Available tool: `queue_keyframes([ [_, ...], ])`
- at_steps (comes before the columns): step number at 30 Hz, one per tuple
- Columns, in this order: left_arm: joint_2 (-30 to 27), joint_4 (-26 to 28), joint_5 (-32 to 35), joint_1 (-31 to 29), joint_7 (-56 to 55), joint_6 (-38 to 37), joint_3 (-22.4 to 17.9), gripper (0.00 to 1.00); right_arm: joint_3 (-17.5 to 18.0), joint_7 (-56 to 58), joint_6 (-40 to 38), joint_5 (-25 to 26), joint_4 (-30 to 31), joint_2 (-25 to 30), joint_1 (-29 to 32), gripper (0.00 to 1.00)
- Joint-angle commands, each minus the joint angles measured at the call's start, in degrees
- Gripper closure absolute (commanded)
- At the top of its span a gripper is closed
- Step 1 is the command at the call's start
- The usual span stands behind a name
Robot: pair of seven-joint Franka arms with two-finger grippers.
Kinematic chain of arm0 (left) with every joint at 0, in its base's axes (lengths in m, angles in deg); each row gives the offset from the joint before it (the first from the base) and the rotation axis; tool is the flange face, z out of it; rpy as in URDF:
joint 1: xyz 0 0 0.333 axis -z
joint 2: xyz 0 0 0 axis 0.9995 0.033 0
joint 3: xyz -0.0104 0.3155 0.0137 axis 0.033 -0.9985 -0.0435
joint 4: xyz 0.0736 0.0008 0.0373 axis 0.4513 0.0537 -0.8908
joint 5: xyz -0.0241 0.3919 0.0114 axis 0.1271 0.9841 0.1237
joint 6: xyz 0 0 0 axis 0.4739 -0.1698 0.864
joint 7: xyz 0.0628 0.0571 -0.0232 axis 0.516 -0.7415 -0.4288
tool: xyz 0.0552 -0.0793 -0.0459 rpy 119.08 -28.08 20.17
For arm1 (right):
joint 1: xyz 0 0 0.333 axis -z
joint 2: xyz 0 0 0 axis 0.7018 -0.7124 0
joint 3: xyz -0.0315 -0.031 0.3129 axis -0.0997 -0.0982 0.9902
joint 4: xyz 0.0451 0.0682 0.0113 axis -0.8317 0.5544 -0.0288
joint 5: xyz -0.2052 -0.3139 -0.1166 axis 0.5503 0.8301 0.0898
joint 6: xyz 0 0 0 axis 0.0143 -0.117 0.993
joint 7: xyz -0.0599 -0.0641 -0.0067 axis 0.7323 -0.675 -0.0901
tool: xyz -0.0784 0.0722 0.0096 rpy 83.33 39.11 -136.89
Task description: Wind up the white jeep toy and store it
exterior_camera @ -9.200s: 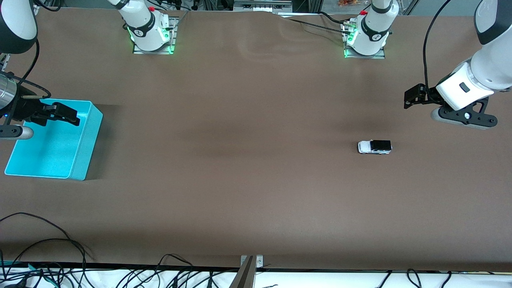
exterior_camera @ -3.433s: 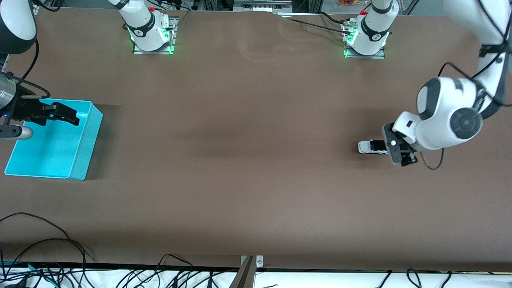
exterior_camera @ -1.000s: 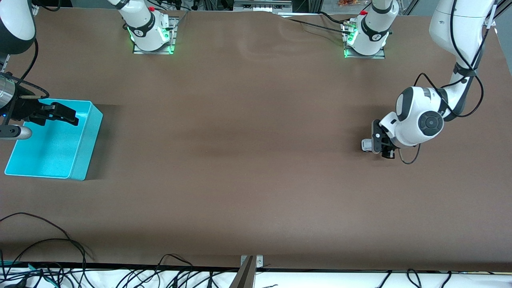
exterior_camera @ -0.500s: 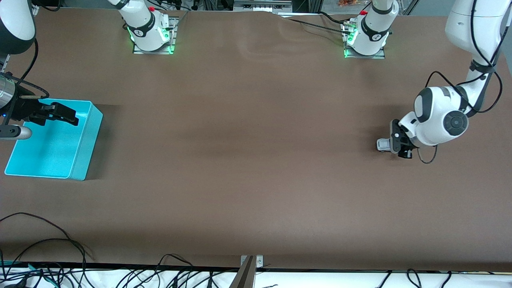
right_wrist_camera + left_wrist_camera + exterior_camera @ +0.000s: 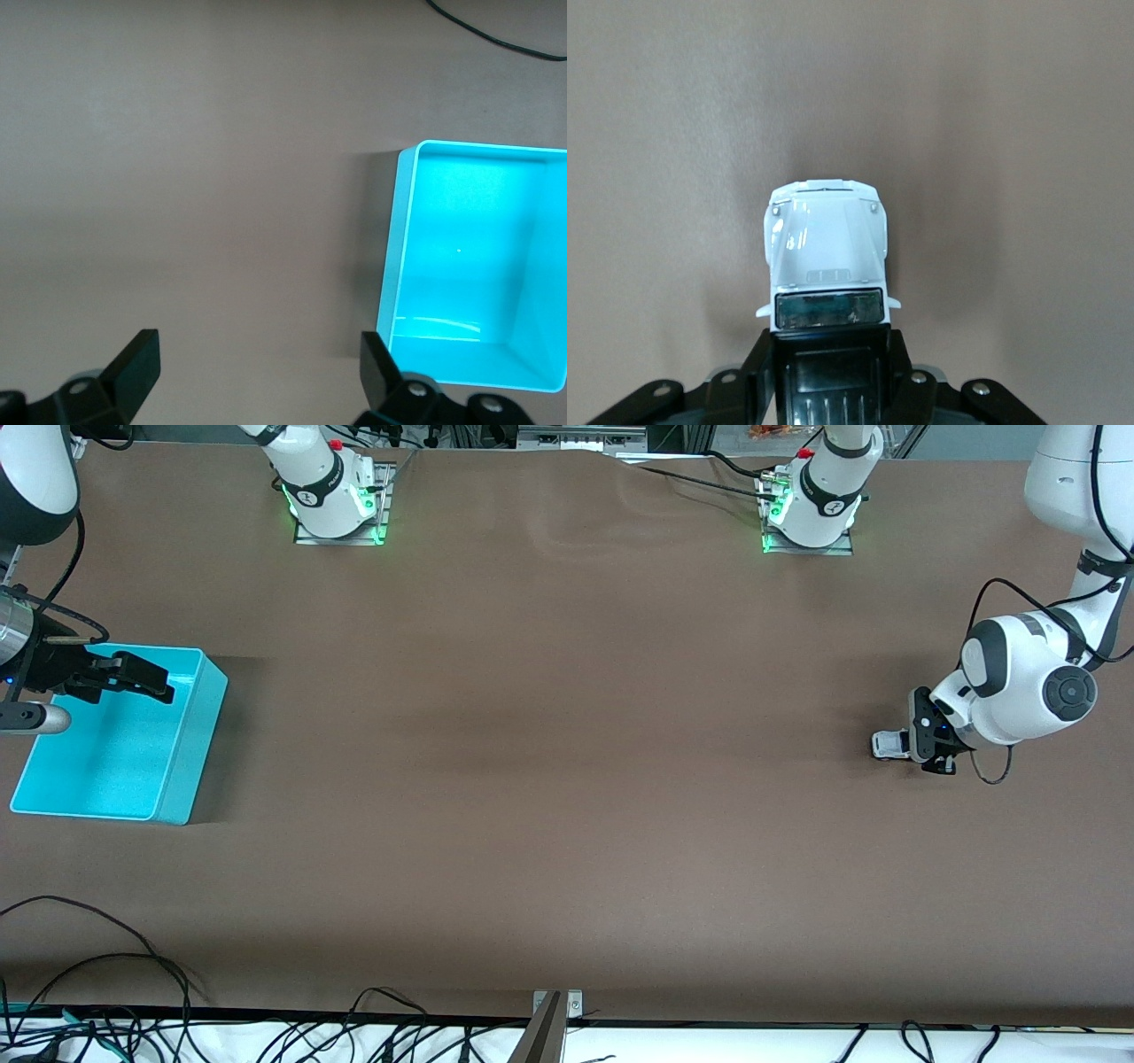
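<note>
The white jeep toy [image 5: 888, 745] rests on the brown table at the left arm's end, its white hood sticking out past the gripper. My left gripper [image 5: 926, 746] is shut on the jeep's black-roofed rear, low at the table. In the left wrist view the jeep [image 5: 825, 257] points away from the fingers [image 5: 765, 372], which clamp its sides. My right gripper [image 5: 133, 676] hangs open and empty over the teal bin [image 5: 190, 735], and the arm waits. In the right wrist view its fingertips [image 5: 137, 359] stand wide apart beside the bin [image 5: 399, 266].
The teal bin is empty and sits at the right arm's end of the table. Both arm bases [image 5: 332, 500] [image 5: 811, 505] stand along the table's farthest edge. Loose cables [image 5: 106, 974] lie along the edge nearest the front camera.
My left gripper came down and shut on the jeep. Over the last second it has dragged the jeep along the table toward the left arm's end. The right arm has not moved.
</note>
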Motion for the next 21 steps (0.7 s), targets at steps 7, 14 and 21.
queue_keyframes([
  [7, 3.5, -2.3, 1.7, -5.0, 5.1, 0.0, 0.3, 0.94, -0.1, 1.0, -0.4, -1.3, -0.2, 0.2, 0.3, 0.00],
  [14, 3.9, -3.1, 1.7, -5.6, 5.8, 0.0, 0.3, 0.94, -0.1, 1.0, -0.4, -1.3, -0.2, 0.2, 0.3, 0.00],
  [21, 3.7, -3.7, 1.5, -6.3, 5.9, 0.0, 0.3, 0.78, -0.1, 1.0, -0.4, -1.3, -0.2, 0.2, 0.3, 0.00],
])
